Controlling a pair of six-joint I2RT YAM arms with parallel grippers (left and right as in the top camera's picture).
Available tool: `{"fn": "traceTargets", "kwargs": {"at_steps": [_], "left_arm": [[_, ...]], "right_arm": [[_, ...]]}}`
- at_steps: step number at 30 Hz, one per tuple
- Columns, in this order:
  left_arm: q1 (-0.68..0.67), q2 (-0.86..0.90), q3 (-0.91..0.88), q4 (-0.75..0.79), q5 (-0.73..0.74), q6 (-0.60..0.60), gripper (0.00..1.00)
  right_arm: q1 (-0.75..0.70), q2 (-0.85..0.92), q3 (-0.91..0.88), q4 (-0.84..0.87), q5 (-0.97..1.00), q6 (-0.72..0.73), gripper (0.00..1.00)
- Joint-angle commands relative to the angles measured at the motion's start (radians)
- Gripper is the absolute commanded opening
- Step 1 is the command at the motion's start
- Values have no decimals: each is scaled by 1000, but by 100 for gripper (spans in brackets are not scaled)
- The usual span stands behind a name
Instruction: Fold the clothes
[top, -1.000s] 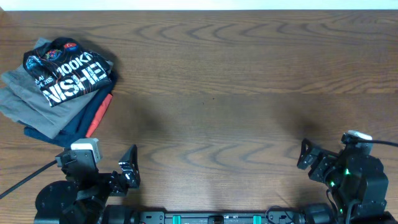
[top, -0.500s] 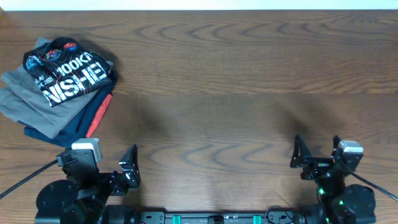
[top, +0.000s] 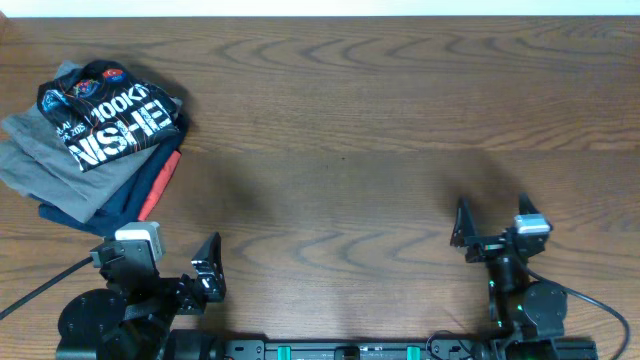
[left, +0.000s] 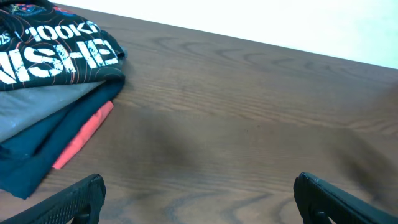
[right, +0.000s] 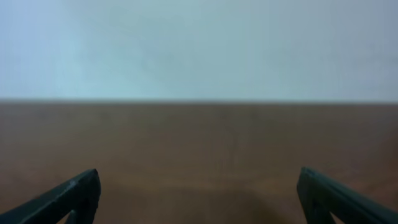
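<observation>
The clothes, a black jersey (top: 105, 110) with white lettering, lie folded on top of a pile at the table's far left. The left wrist view shows the jersey (left: 56, 56) at its upper left. My left gripper (top: 158, 255) stands open at the near left edge, just in front of the pile, with nothing between its fingers (left: 199, 186). At the near right my right gripper (top: 492, 222) is open and holds nothing. In its wrist view the right gripper (right: 199, 180) faces bare wood and a pale wall.
Under the jersey lie a grey garment (top: 45, 160), a navy one (top: 125, 195) and an orange-red one (top: 160, 185), all folded. A black cable (top: 40, 290) runs off the near left. The wooden table (top: 350, 130) stretches from the pile to the right edge.
My right arm has swung left from the near right corner and now points straight away from the front edge. The left arm and the pile have not moved.
</observation>
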Motion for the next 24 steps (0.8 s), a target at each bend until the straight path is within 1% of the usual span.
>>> {"fn": "traceTargets", "kwargs": {"at_steps": [1, 3, 5, 24], "left_arm": [[-5, -2, -5, 1, -12, -5, 98], [-5, -2, -5, 1, -12, -5, 98], [-5, -2, -5, 1, -12, -5, 98], [-5, -2, -5, 1, -12, -5, 98]], "right_arm": [[-6, -6, -8, -18, -49, -78, 99], [-6, -6, -8, -48, -70, -91, 99], [-5, -6, -8, -44, -70, -74, 99], [-5, -6, -8, -43, -70, -74, 99]]}}
